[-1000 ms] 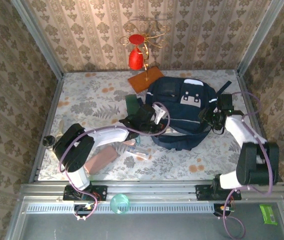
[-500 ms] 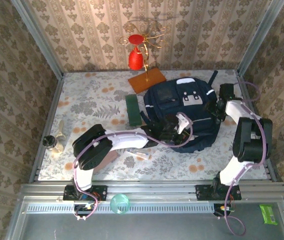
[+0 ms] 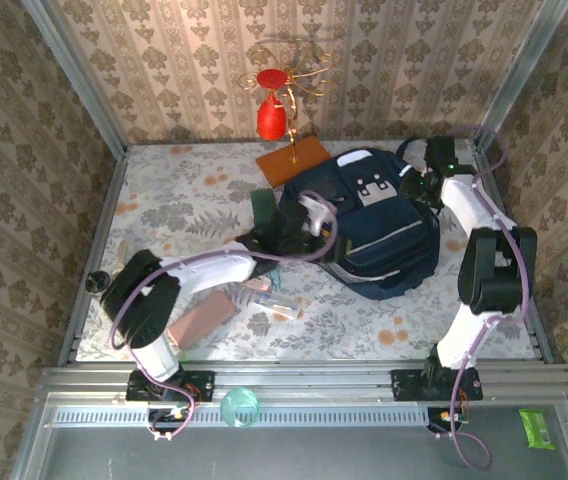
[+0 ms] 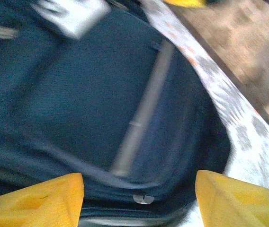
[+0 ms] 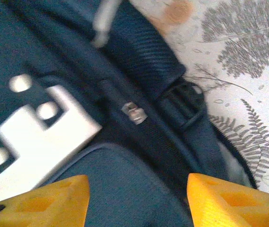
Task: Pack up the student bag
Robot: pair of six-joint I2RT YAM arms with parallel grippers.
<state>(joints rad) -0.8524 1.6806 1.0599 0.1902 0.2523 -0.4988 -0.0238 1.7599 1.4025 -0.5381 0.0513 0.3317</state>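
The student bag (image 3: 376,228) is a large dark navy backpack with white patches, lying at the right middle of the table. My left gripper (image 3: 301,226) is at the bag's left edge. In the left wrist view it (image 4: 138,204) is open, its yellow fingers (image 4: 31,200) wide apart over navy fabric (image 4: 77,109) and a small zip pull (image 4: 143,198). My right gripper (image 3: 426,182) is at the bag's far right corner. In the right wrist view it (image 5: 137,204) is open above the bag's white patch (image 5: 35,137), a zip pull (image 5: 134,113) and a black buckle (image 5: 184,107).
A brown board (image 3: 294,158) with a red ornament (image 3: 272,118) stands at the back. A dark green book (image 3: 262,207) lies left of the bag. A pinkish case (image 3: 202,318) and small clear items (image 3: 272,301) lie at the front left, a small bottle (image 3: 98,284) at the left edge.
The bag has turned a little. My left gripper has drawn back to the bag's left edge. My right gripper has moved farther back along the bag's right side.
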